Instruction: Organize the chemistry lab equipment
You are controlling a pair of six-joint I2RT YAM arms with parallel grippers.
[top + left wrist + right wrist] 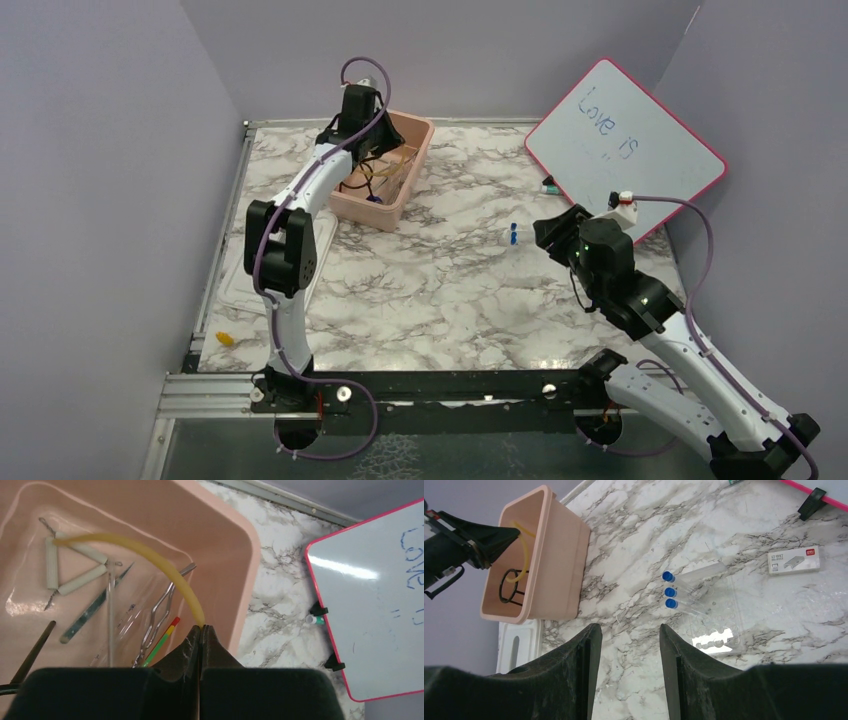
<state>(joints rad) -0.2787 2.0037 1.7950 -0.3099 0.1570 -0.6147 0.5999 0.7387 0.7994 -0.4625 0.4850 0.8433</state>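
Observation:
My left gripper (201,628) hangs over the pink tub (250,555), shut on one end of the amber rubber tube (150,560). The tube arcs back down into the tub. On the tub floor lie thin metal tongs (160,612), a green-handled tool (159,644) and a white clay triangle (75,567). A black wire ring (511,587) stands in the tub too. My right gripper (630,630) is open above bare marble, short of three blue-capped clear tubes (669,590). From above, the left gripper (365,130) is at the tub and the right gripper (545,235) is beside the blue caps (512,235).
A red-framed whiteboard (625,140) leans at the back right, with a green-capped marker (315,620) at its foot. A white lid (235,270) lies under the left arm, and a yellow bit (225,339) near the front left edge. A staple box (793,560) and a clear rack (716,630) lie by the tubes.

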